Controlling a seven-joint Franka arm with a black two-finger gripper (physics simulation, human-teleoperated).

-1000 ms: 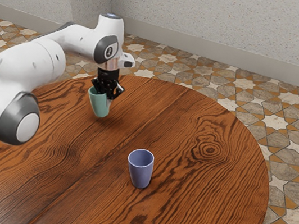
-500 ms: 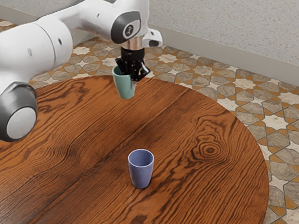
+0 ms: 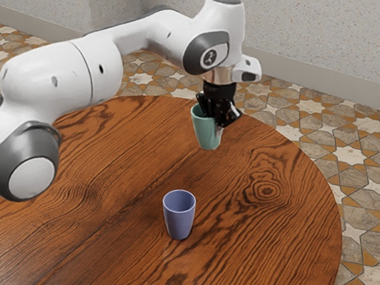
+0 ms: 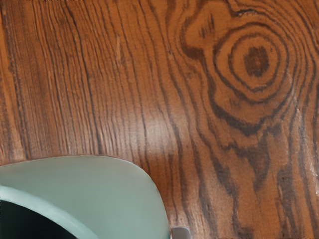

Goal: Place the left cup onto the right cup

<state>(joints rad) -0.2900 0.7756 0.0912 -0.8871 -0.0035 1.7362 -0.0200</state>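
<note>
Two cups are showing in this simulated scene, one on and one above a round wooden table. A teal cup is hanging in the air, well clear of the tabletop. It is being pinched at its rim by the black gripper of a white robot arm. The fingers are standing close together, clamping the cup's wall from two sides, so the cup is dangling mouth up and tilting slightly.

A lavender-blue cup is standing upright and alone near the table's middle. It is sitting nearer the camera than the held cup, and the two are well apart.

The high carry is probably giving the teal cup room to pass over the other cup's rim. From the hand's camera, the teal rim is looming just under the hand, with a dark ring-shaped knot in the wood grain beyond it. The carry is looking only partway done, as the held cup is not yet above the lavender-blue cup.
</note>
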